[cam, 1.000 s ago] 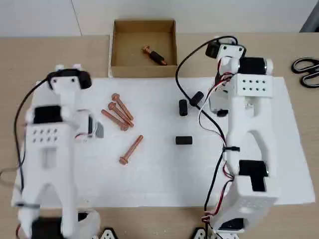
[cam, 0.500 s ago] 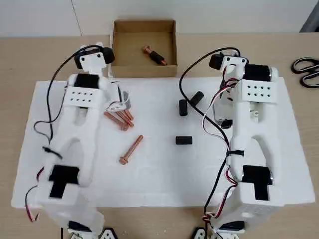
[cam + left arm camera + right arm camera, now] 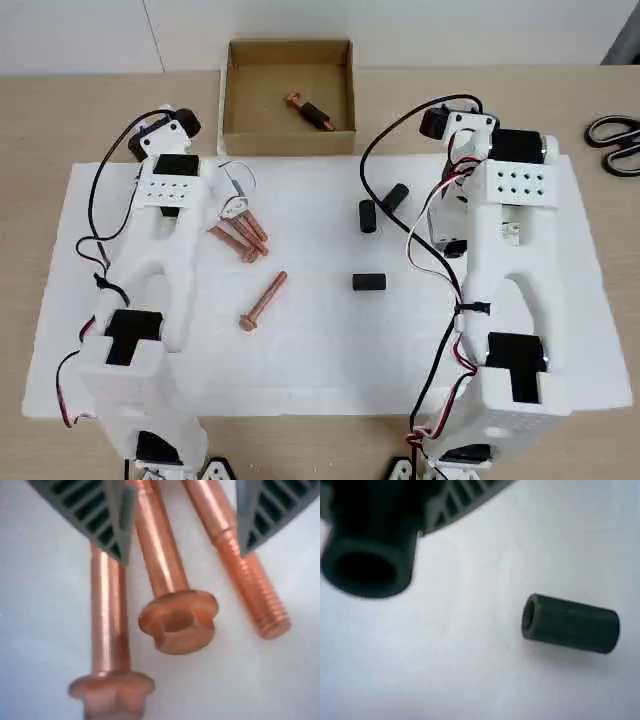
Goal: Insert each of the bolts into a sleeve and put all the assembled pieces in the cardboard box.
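Your left gripper (image 3: 238, 205) hung low over a cluster of three copper-coloured flanged metal bolts (image 3: 240, 232) on the white foam sheet (image 3: 330, 350), with its jaws apart. Through its wrist camera you saw the two grey ribbed fingers (image 3: 100, 515) straddling that cluster. The middle bolt (image 3: 170, 595) and the bolt with its threaded end showing (image 3: 250, 580) ran up between them. One fingertip sat over the shaft of the third bolt (image 3: 107, 630). A fourth copper bolt (image 3: 263, 300) lay alone on the sheet, nearer the arm bases and apart from the cluster.

Your right gripper (image 3: 405, 527) looked clamped on a black cylindrical sleeve (image 3: 367, 567), which it held above the foam with the open bore toward the wrist camera. Three loose black sleeves lay on the sheet between the arms. The first sleeve (image 3: 368, 216) and a tilted second sleeve (image 3: 396, 197) were just beside each other. The third sleeve (image 3: 369, 282) lay on its side nearer the arm bases. The right wrist camera caught one loose sleeve (image 3: 570, 624) on its side near the held one, though you could not tell which of the three it was.

The brown cardboard box (image 3: 260, 100) stood at the sheet's far edge on the light wooden table (image 3: 60, 110). It held one assembled piece (image 3: 310, 110), a copper bolt inside a black sleeve. A pair of black-handled scissors (image 3: 615, 140) lay off the sheet, at the table's right edge.
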Action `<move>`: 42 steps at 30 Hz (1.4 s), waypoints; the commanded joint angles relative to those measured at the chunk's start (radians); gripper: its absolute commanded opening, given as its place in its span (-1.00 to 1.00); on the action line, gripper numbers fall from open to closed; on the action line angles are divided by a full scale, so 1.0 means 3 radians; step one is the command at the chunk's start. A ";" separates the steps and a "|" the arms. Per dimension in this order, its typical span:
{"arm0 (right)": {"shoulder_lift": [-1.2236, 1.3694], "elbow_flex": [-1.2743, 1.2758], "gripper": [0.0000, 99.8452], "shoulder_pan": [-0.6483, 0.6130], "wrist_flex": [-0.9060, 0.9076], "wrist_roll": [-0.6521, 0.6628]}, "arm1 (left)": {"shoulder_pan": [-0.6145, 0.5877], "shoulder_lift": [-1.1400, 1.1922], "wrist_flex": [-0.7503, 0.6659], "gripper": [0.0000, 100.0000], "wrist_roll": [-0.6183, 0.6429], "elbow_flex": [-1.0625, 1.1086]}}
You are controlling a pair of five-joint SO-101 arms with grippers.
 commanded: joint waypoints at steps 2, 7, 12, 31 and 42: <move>-0.0207 -0.0015 -0.99 0.0033 0.0018 0.0026 | 0.0010 -0.0020 -0.0123 -0.74 0.0046 -0.0146; -0.0207 -0.0015 -0.99 0.0033 0.0018 0.0026 | 0.0010 0.0082 -0.0164 -0.74 0.0159 -0.0151; -0.0207 -0.0015 -0.99 0.0033 0.0018 0.0026 | 0.0010 0.0240 -0.0159 -0.74 0.0322 -0.0156; -0.0207 -0.0015 -0.99 0.0033 0.0018 0.0010 | 0.0015 0.0281 -0.0210 -0.97 0.0327 -0.0151; -0.0207 -0.0015 -0.99 0.0033 0.0013 0.0005 | 0.0015 0.0665 -0.0276 -0.97 0.0327 -0.0166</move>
